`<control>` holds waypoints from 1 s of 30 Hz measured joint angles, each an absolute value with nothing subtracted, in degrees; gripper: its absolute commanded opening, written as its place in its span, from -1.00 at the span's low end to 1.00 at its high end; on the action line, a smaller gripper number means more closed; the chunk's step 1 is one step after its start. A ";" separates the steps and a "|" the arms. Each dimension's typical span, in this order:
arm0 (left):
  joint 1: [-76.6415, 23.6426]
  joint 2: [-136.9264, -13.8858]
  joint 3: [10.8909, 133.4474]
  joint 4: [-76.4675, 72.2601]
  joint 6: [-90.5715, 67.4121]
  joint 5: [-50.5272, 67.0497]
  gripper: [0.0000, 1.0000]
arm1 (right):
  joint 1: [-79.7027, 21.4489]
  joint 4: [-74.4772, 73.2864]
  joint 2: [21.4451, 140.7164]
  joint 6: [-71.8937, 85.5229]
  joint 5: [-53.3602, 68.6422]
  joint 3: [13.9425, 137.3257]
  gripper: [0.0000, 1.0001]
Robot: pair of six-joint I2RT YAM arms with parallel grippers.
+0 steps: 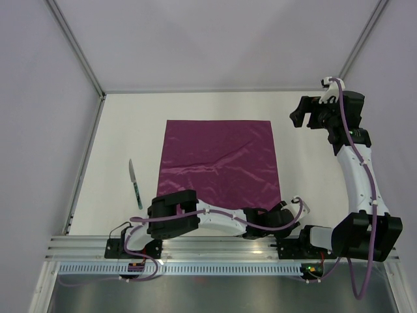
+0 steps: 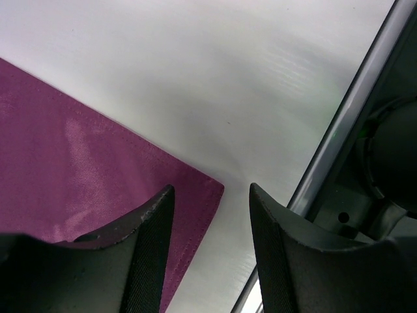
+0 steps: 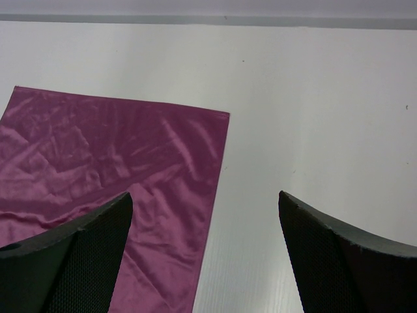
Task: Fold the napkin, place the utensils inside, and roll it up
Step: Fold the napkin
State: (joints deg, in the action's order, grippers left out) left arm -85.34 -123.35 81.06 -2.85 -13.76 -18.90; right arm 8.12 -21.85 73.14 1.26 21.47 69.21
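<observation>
Purple napkin (image 1: 218, 163) lies flat and unfolded at the centre of the top view. At its lower right corner we see the left gripper (image 2: 212, 194), jaws apart and holding nothing, one finger over the cloth and the other over the bare table (image 2: 260, 85). We judge the fold needs a pinch right on the hem, then a low lift. The right gripper (image 3: 204, 195) hovers wide open at upper right. A utensil (image 1: 135, 184) lies at left, apart from the cloth.

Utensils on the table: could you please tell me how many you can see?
1. One utensil lies on the table left of the napkin, apart from it, towards its near-left corner. More may be hidden from view.
</observation>
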 measured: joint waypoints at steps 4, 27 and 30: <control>-85.27 -124.07 81.06 -2.85 -13.85 -19.00 0.06 | 8.12 -21.89 73.21 1.23 21.08 68.73 0.93; -85.25 -124.84 81.80 -3.33 -14.26 -20.88 -0.89 | 8.54 -21.89 73.25 1.02 20.93 68.12 0.93; -85.19 -124.20 81.80 -2.59 -14.26 -20.40 -0.95 | 8.56 -21.89 73.25 0.82 20.95 68.01 0.93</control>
